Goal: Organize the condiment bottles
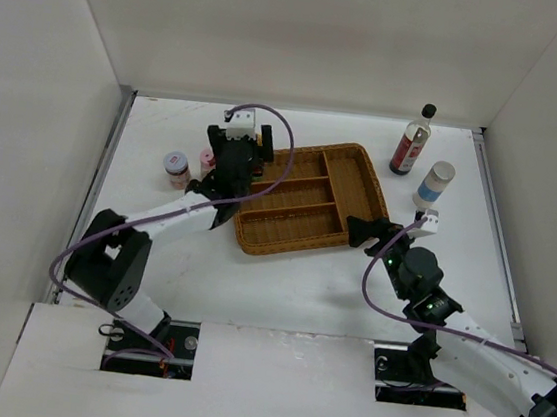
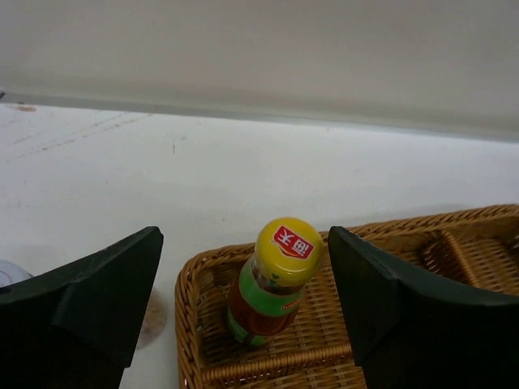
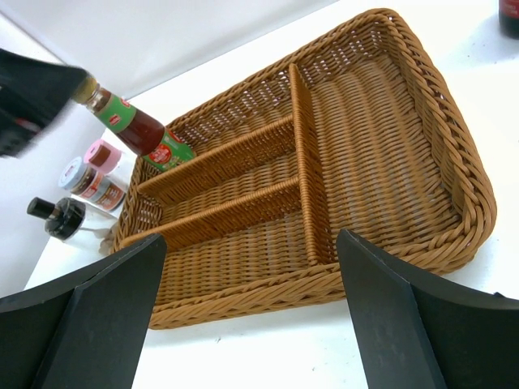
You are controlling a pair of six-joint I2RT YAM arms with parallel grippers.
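The left fingers (image 2: 81, 300), spread wide either side of the yellow-capped bottle (image 2: 276, 284) standing in the tray (image 2: 454, 223), could clip its cap and topple it; the right fingers (image 3: 405, 324) are apart too.

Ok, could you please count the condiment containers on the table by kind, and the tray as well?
Bottles: 3 (two black-capped bottles, yellow-capped bottle)
Shakers: 1 (white shaker)
Jars: 2 (pink-lidded jar, red-white-lidded jar)
Trays: 1 (wicker tray)
Total: 7
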